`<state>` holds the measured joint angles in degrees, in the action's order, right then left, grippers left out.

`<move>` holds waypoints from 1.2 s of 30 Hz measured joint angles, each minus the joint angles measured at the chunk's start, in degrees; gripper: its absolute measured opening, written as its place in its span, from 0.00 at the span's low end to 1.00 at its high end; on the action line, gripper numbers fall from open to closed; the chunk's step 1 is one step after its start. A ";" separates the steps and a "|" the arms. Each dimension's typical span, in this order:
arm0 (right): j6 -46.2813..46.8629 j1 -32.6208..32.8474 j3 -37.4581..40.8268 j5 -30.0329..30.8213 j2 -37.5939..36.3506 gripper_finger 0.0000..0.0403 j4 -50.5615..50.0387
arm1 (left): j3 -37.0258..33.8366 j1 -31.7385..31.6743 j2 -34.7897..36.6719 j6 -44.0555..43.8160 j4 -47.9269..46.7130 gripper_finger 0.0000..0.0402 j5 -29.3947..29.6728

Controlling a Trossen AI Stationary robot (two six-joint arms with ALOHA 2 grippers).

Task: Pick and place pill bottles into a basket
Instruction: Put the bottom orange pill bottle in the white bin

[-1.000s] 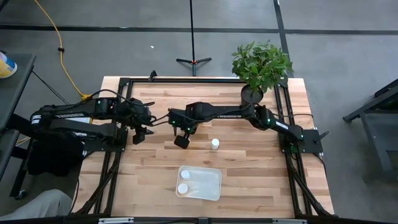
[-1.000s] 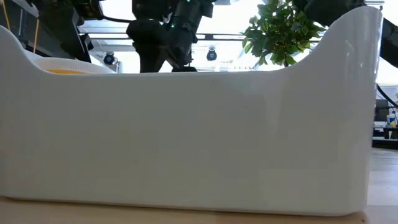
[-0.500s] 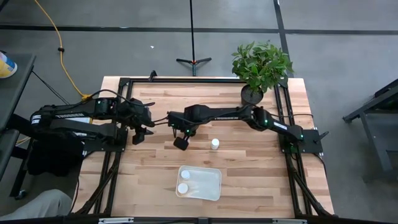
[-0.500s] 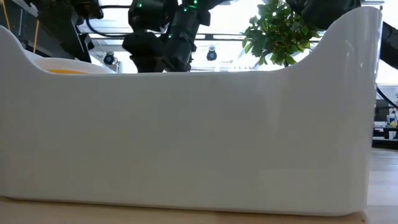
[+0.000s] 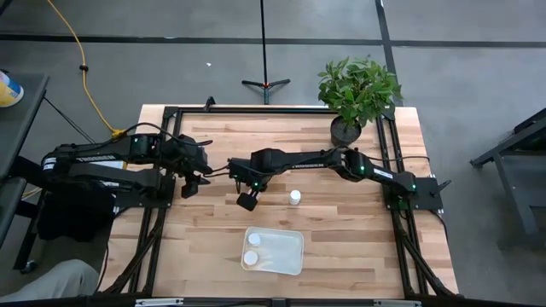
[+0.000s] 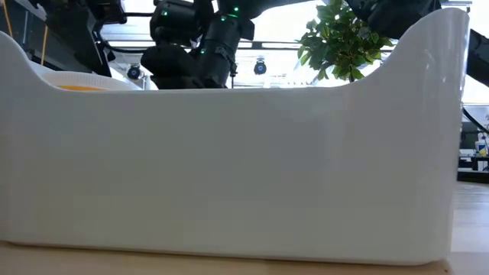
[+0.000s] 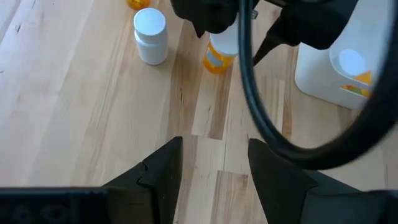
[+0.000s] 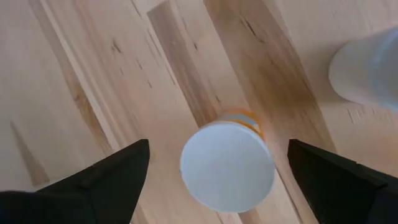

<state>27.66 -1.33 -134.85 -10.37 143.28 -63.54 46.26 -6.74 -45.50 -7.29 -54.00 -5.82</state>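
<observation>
My right gripper (image 5: 247,201) is open at mid-table. In the right wrist view (image 8: 217,180) its fingers stand on either side of an upright orange pill bottle with a white cap (image 8: 227,165) without touching it. This bottle also shows in the left wrist view (image 7: 221,53), under the right gripper. A white pill bottle (image 5: 294,198) stands on the table to its right. The basket (image 5: 275,251) lies nearer the front edge and holds two bottles (image 5: 252,249). My left gripper (image 7: 214,168) is open and empty over bare wood at the table's left (image 5: 189,183).
A potted plant (image 5: 357,94) stands at the far right corner. Another orange thing (image 7: 138,3) shows at the edge of the left wrist view. The basket's wall (image 6: 229,168) fills the low view. A whitish rounded thing (image 8: 367,68) lies close to the right gripper.
My right gripper has gone down and a little toward the table's near and left edges, over the orange bottle. The bottles and the basket have stayed where they were.
</observation>
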 joint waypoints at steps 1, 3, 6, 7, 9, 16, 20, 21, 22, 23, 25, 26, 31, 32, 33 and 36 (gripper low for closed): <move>0.00 -0.01 0.00 0.11 0.00 0.90 -0.06 | 0.02 0.00 0.00 0.00 0.00 0.54 0.00; 0.00 -0.01 0.00 0.13 0.03 0.87 -0.01 | 0.02 0.00 0.00 0.00 0.00 0.54 0.00; 0.00 -0.05 -0.02 -0.66 0.41 0.83 -0.30 | 0.01 0.00 0.00 -0.02 -0.12 0.54 0.00; 0.00 -0.04 0.00 -1.02 0.59 0.82 -0.51 | 0.02 0.00 0.00 -0.02 -0.20 0.54 0.00; 0.28 0.01 0.00 -1.79 0.98 0.79 -0.06 | 0.02 0.00 0.00 -0.05 -0.16 0.54 0.00; 0.84 0.37 0.00 -2.12 2.13 0.75 0.05 | 0.02 0.00 0.00 -0.46 -0.16 0.54 0.02; 0.85 0.43 0.00 -2.14 2.16 0.72 0.30 | 0.02 0.00 0.00 -0.70 -0.17 0.54 0.00; 0.85 0.43 0.00 -2.03 2.16 0.71 0.34 | 0.00 0.00 -0.02 -0.70 -0.17 0.54 0.02; 0.86 0.43 0.00 -1.89 2.16 0.69 0.32 | 0.01 0.00 -0.02 -0.70 -0.17 0.54 0.01; 0.86 0.43 0.00 -1.78 2.16 0.68 0.29 | 0.02 0.00 0.00 -0.70 -0.17 0.54 0.02; 0.81 0.43 0.00 -1.73 2.16 0.64 0.32 | 0.02 0.00 -0.02 -0.70 -0.17 0.54 0.02; 0.79 0.43 0.00 -1.70 2.16 0.62 0.32 | 0.02 0.00 -0.01 -0.70 -0.16 0.54 0.02; 0.84 0.43 0.00 -1.77 2.16 0.49 0.43 | 0.02 0.00 -0.02 -0.70 -0.15 0.54 0.02; 0.85 0.43 0.00 -1.84 2.16 0.47 0.45 | 0.02 0.00 -0.02 -0.70 -0.15 0.54 0.02; 0.84 0.43 0.00 -1.99 2.16 0.45 0.45 | 0.02 0.00 -0.02 -0.70 -0.15 0.54 0.02; 0.85 0.43 0.00 -2.01 2.16 0.45 0.47 | 0.00 0.00 -0.02 -0.70 0.05 0.54 0.02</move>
<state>28.51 -0.90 -134.85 -12.38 145.45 -63.07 46.26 -6.74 -45.52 -7.99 -53.95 -5.81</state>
